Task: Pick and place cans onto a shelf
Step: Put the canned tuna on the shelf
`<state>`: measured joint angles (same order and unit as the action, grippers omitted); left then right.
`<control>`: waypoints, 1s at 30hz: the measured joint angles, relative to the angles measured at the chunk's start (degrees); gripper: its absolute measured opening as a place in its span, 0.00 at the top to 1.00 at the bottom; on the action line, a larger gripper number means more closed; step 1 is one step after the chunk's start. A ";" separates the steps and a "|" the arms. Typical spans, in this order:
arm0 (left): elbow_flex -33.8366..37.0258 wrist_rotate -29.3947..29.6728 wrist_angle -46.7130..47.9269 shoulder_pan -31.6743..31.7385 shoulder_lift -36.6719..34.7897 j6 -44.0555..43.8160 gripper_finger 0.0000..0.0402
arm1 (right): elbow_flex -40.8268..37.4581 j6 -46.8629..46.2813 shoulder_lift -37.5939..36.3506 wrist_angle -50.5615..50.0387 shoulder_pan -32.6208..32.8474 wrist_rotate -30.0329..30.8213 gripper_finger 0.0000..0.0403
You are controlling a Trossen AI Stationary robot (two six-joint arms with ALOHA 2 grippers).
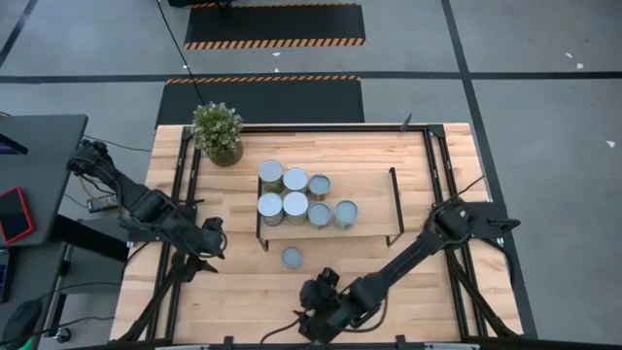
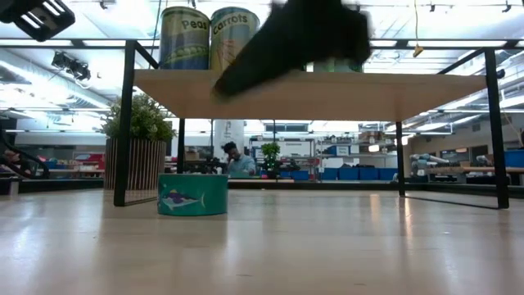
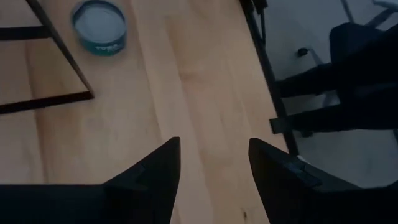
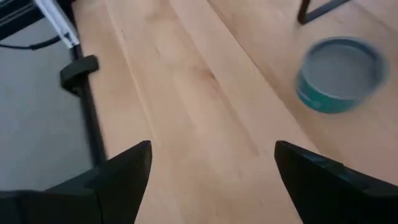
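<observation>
Several cans (image 1: pixel 295 197) stand upright on the low wood shelf (image 1: pixel 369 190) in two rows. One short teal can (image 1: pixel 292 257) stands on the tabletop just in front of the shelf; it also shows in the low view (image 2: pixel 192 194), the left wrist view (image 3: pixel 99 26) and the right wrist view (image 4: pixel 339 73). My left gripper (image 1: pixel 212 238) is open and empty, left of the shelf. My right gripper (image 1: pixel 321 292) is open and empty, near the table's front edge, a little right of and nearer than the teal can.
A potted green plant (image 1: pixel 218 132) stands at the table's far left, behind the shelf. Black rod frames (image 1: pixel 395 204) close the shelf's short ends. Bare tabletop lies between the shelf and the near edge.
</observation>
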<state>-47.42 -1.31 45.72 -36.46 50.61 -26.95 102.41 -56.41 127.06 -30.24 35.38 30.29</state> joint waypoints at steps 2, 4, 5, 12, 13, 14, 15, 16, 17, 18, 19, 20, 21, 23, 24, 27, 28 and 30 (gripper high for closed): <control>0.00 -0.02 -0.65 -0.61 0.01 -0.89 0.52 | 0.02 0.98 2.83 2.78 -0.42 0.99 0.13; 0.00 -0.15 -0.95 -0.83 -0.03 -1.52 0.52 | -0.02 0.29 5.01 3.20 -1.24 0.93 0.12; 0.00 -0.27 -0.80 -1.13 -0.05 -2.31 0.52 | -0.02 -0.78 5.75 2.89 -1.77 0.31 0.11; 0.02 -3.49 0.57 -2.51 -0.13 -4.40 0.52 | -0.66 -1.73 5.93 1.28 -4.37 6.93 0.02; 0.02 -3.47 0.78 -2.72 -0.13 -4.45 0.52 | -0.66 -1.92 5.93 1.47 -4.66 8.13 0.01; 0.02 -3.47 0.65 -2.84 -0.13 -4.49 0.52 | -0.66 -2.53 5.99 1.59 -5.02 8.87 0.01; 0.02 -3.47 0.59 -2.97 -0.13 -4.53 0.52 | -0.66 -3.04 6.26 1.85 -5.33 9.43 0.01; 0.02 -3.46 0.71 -3.02 -0.13 -4.65 0.52 | -0.66 -3.10 6.60 2.19 -5.65 10.13 0.01; 0.02 -3.45 0.68 -3.03 -0.13 -4.97 0.52 | -0.70 -3.05 6.93 2.16 -5.90 11.03 0.01; 0.02 -3.39 0.65 -3.03 -0.13 -5.10 0.52 | -0.79 -3.03 7.10 2.14 -6.12 12.13 0.01; 0.02 -3.41 0.68 -3.03 -0.13 -5.41 0.52 | -0.81 -3.03 7.11 2.15 -6.35 13.33 0.01; 0.02 -3.38 0.67 -3.03 -0.13 -5.52 0.52 | -0.78 -3.05 7.03 2.21 -6.50 14.42 0.01; 0.02 -3.46 0.65 -3.03 -0.13 -5.59 0.52 | -0.72 -3.15 6.93 2.19 -6.66 15.15 0.02; 0.02 -3.49 0.67 -3.03 -0.13 -5.60 0.52 | -0.72 -3.37 6.90 2.13 -6.92 15.84 0.02; 0.02 -3.49 0.65 -3.02 -0.13 -5.59 0.52 | -0.72 -3.35 6.93 2.18 -7.02 15.96 0.02; 0.02 -3.50 0.65 -3.01 -0.13 -5.58 0.52 | -0.72 -2.35 6.93 4.03 -7.06 16.33 0.02; 0.02 -3.49 0.65 -3.01 -0.13 -5.56 0.52 | -0.72 -1.98 6.93 4.52 -7.06 16.48 0.02; 0.02 -3.49 0.65 -3.01 -0.13 -5.43 0.52 | -0.72 -1.77 6.93 4.72 -7.25 16.82 0.02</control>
<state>-47.40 -4.80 46.37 -39.46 50.48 -32.38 101.69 -58.18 133.99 -25.52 28.13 47.11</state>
